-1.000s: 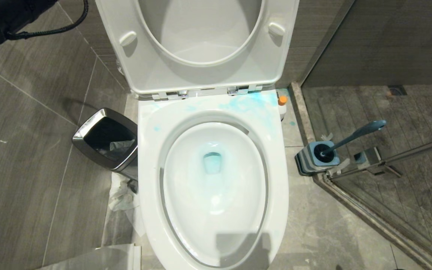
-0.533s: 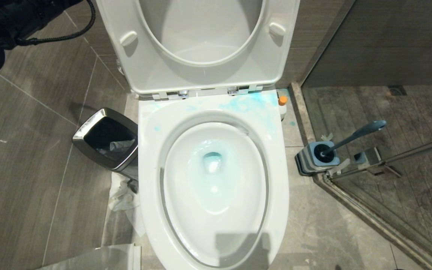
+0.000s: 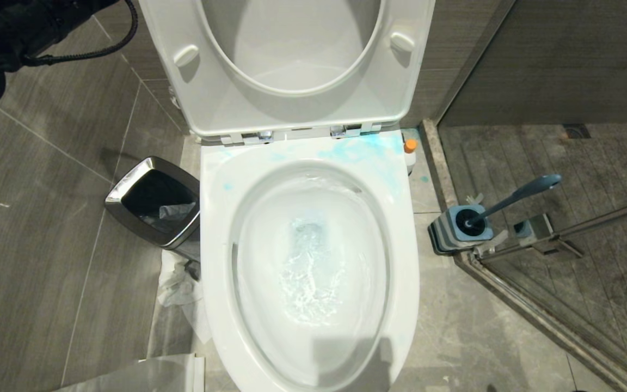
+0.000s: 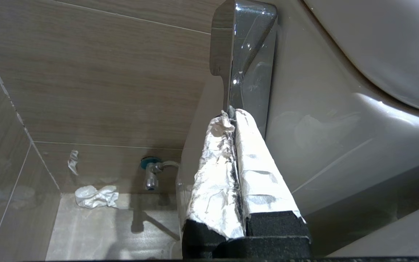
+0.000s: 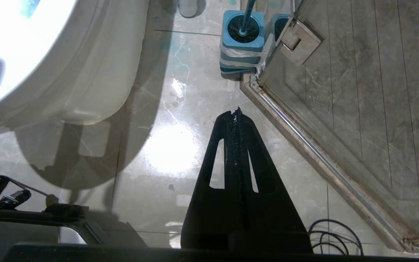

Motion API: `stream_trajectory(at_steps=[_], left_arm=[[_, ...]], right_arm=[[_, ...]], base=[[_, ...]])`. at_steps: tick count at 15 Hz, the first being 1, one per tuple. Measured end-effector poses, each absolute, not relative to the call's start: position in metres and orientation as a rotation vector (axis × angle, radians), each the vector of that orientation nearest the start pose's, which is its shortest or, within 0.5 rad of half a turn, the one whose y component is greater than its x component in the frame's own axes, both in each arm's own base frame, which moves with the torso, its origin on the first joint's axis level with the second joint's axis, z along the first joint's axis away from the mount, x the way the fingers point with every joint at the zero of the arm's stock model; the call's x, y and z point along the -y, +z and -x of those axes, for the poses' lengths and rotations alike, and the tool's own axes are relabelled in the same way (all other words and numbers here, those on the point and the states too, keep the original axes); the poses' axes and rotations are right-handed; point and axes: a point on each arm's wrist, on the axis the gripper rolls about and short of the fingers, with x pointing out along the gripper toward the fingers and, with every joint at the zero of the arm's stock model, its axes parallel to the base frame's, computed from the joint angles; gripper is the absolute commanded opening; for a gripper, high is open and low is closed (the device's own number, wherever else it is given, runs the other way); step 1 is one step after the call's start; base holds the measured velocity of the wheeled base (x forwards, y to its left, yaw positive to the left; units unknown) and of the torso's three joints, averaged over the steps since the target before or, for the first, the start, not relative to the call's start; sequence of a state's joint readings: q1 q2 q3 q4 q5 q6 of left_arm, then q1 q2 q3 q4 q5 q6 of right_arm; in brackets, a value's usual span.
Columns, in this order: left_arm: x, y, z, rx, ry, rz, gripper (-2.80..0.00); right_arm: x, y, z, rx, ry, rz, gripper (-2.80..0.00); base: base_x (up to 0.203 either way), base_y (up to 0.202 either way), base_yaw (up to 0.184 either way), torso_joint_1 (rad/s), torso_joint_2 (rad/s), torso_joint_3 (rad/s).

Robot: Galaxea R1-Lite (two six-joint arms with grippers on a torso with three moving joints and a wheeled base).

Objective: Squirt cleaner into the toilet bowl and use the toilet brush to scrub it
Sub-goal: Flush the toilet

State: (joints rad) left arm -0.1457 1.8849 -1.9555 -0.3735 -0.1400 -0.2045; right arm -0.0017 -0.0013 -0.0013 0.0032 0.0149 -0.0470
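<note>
1. Toilet bowl (image 3: 213, 228): white, glossy, centre of head view; seat and lid up against the tank. Water churning w/ pale blue foam (image 3: 311, 272) in the basin.
2. Cleaner (image 3: 360, 149): turquoise smears on the flat rear rim, mostly toward robot's right, just below the hinges; small dot on the left rim; faint blue tint in the water.
3. Toilet brush (image 3: 515, 197): slate-blue handle tilted, curved end up and away from the bowl; head seated in square blue-grey ribbed stand (image 3: 447, 237) on the floor, robot's right of bowl, right beside the glass shower door frame (image 3: 531, 253). Also seen in right wrist view (image 5: 247, 14), in its stand (image 5: 238, 60).
4. Left gripper (image 4: 231, 116): fingers (image 4: 256, 174) wrapped in white crinkled tape, pressed together, nothing between them; tips at the lower edge of the chrome flush lever (image 4: 244, 54) on the tank side. Arm shows as dark mass w/ cable at top left of head view.
5. Right gripper (image 5: 236, 112): black fingers closed, empty, hanging over bare marble floor tile (image 5: 169, 153) betw. bowl and shower frame; well apart from brush.
6. Waste bin (image 3: 153, 201): chrome-rimmed, square, robot's left of bowl, touching or nearly so; crumpled paper inside.
7. Small bottle, orange cap (image 3: 410, 146): on floor behind bowl, right side.
8. Water valve (image 4: 151, 173) and crumpled tissue (image 4: 96, 196): at wall base by the tank, left wrist view.
</note>
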Motion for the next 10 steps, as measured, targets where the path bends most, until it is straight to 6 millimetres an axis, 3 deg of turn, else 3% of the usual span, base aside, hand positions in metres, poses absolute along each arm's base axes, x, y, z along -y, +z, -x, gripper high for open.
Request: stream_trajectory(at_steps=[10], left_arm=[[0.052, 0.431, -0.332, 0.452, -0.319, 0.204, -2.8]], right_arm=[[0.0, 0.076, 0.023, 0.0, 0.013, 0.047, -2.8]], base=[[0.0, 0.0, 0.0, 0.0, 0.0, 0.0]])
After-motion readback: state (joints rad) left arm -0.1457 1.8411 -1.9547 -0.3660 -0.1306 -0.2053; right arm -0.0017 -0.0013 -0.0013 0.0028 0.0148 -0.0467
